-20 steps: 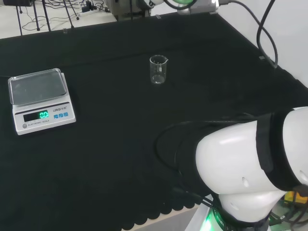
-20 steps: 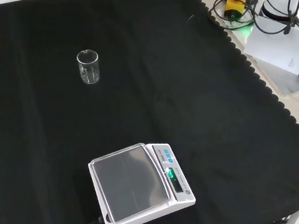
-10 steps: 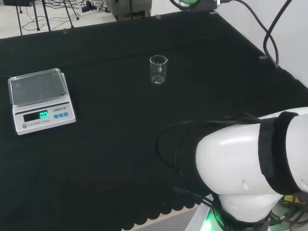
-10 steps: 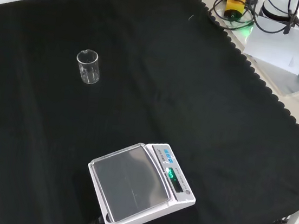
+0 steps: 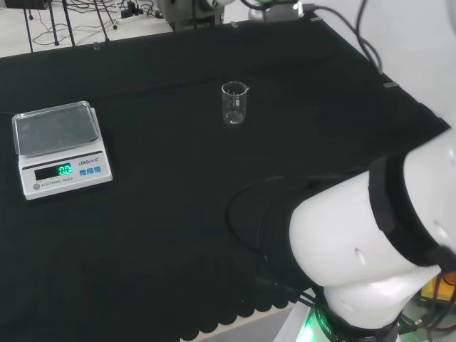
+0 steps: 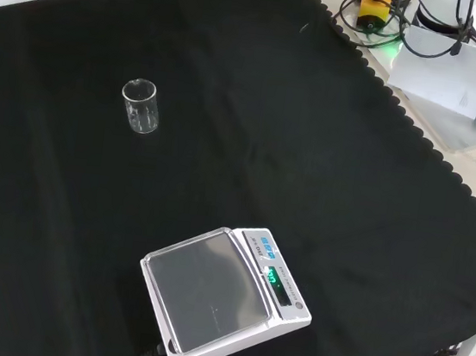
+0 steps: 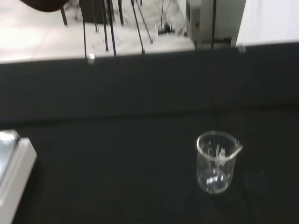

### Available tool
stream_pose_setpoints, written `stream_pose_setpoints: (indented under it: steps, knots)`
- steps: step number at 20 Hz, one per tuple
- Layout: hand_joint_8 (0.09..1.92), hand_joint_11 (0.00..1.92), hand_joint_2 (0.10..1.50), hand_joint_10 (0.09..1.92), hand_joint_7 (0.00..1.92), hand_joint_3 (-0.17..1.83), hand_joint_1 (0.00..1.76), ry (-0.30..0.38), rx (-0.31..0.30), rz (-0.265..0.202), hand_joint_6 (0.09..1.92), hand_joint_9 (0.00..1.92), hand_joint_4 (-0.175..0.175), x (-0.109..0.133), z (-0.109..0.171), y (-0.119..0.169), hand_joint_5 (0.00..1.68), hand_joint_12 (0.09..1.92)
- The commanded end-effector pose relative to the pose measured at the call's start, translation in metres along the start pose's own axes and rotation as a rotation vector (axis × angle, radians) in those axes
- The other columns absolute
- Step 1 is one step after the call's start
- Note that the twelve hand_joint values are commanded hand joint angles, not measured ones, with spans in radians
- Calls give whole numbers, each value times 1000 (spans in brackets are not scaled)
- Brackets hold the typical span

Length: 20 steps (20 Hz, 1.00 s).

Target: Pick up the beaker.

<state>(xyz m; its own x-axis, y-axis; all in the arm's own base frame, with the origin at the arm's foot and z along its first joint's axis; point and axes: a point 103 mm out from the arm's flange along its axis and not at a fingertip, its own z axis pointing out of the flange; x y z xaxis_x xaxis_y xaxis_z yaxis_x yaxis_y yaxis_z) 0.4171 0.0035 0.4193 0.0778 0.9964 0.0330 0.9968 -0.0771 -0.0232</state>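
A clear glass beaker [image 5: 234, 103] stands upright and alone on the black cloth [image 5: 178, 235] of the bench. In the head view it sits toward the far middle of the cloth, well apart from a white scale [image 5: 60, 148] at the left. The scale has a clear tray on top and a lit green display on its front face.

In the front view the beaker [image 6: 140, 105] is in the upper left part of the cloth [image 6: 311, 152], and the scale [image 6: 221, 298] lies near the lower edge, well apart from it.

In the wrist view the beaker [image 7: 217, 161] is seen from the side, its pour lip turned to one side, with what looks like nothing inside. A corner of the scale [image 7: 14, 172] shows at the picture's edge.

The arm's big white link [image 5: 370, 249] sits at the lower right of the head view. I cannot tell whether the robot hand's fingers are apart or together. Nothing touches the beaker.
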Motion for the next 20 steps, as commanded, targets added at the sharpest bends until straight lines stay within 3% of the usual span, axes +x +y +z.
stream_pose_setpoints:
  steps: [1, 6, 20]
  knots:
    - [412, 0, 861, 883, 0, -75, 661, 1, 129, -9, 87, 29, 72, -14, 112, 111, 0, 1231]
    - [413, 0, 862, 883, 0, -75, 661, 13, 160, -6, 87, 30, 72, -16, 136, 129, 0, 1231]
    - [413, 0, 863, 883, 0, -74, 663, 47, 246, 33, 87, 31, 75, -56, 199, 150, 0, 1228]
